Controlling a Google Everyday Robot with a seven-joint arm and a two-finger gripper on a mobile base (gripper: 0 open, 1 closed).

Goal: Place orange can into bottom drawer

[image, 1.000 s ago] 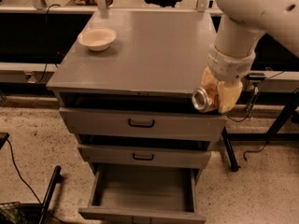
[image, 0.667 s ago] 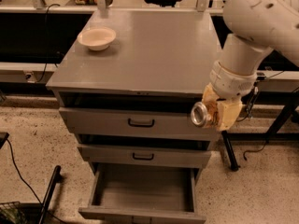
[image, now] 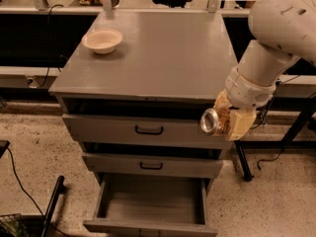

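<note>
Grey cabinet top [image: 163,58] bears beige bowl [image: 102,40]; speckled floor [image: 34,147] below. Gripper [image: 225,123] clamps orange can [image: 212,121] at right end of top drawer [image: 148,130], above open bottom drawer [image: 150,204]. Can body mostly hidden; bottom drawer front cut off.

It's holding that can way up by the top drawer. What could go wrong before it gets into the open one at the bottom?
The tool grips the orange can on its side at the cabinet's right edge, level with the top drawer.
1. Going down, it might bump the upper drawer fronts, which sit above part of the open bottom drawer.
2. Released sideways, the can may roll around inside.
</note>
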